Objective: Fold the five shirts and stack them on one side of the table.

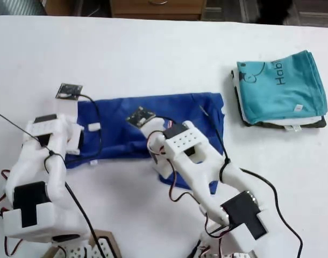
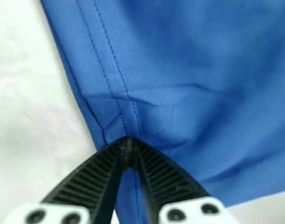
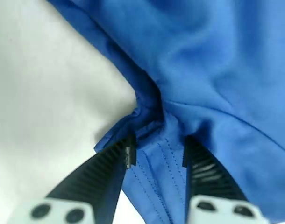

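Note:
A blue shirt [image 1: 169, 115] lies spread across the middle of the white table [image 1: 153, 54], its long side running left to right. At the shirt's left end, my left gripper [image 2: 128, 153] is shut on the stitched hem of the blue shirt [image 2: 189, 79]. My right gripper [image 3: 159, 156] stands open at the shirt's near edge, with a bunched fold of the blue shirt [image 3: 217, 70] between its fingers. In the high view, the left arm [image 1: 45, 140] and the right arm [image 1: 185, 148] cover those edges. A stack of folded shirts [image 1: 279, 86], teal on top, rests at the right.
The far half of the table is bare white surface. Cables run from both arms across the blue cloth. Wooden furniture [image 1: 156, 6] stands beyond the far edge. The arm bases sit at the near edge.

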### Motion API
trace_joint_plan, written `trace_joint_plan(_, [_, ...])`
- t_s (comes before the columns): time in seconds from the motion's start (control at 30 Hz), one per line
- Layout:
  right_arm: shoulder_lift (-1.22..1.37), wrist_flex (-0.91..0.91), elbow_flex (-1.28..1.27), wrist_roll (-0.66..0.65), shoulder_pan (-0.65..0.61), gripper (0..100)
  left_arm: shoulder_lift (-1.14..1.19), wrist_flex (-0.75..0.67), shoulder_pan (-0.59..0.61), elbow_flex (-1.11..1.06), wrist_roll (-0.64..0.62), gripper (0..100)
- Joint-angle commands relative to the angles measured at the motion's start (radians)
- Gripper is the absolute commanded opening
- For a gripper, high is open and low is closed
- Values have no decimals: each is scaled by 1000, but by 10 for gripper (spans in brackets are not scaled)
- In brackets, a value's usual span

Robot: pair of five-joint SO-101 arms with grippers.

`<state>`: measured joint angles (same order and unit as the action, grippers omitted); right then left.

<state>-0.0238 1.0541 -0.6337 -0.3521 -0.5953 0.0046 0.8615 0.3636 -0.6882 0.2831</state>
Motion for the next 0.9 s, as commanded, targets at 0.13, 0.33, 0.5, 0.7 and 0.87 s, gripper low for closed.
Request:
trace_joint_plan(0.13, [-10,-30,9,0,-2,33,-26,-26,12,-2,-5,27])
trace_joint_plan(0.33, [-16,-25,11,-2,-2,19,-26,-26,12,-2,-5,27])
trace_joint_plan(0.5, [-139,13,9,-3,-2,19,-26,-26,12,-2,-3,27])
trace_joint_plan(0.7, [-306,105,6,-117,-2,19,-26,-26,12,-2,-2,27])
trace_joint_plan(0.87, [-317,202,5,-124,-7,20,-26,-26,11,-2,-3,27])
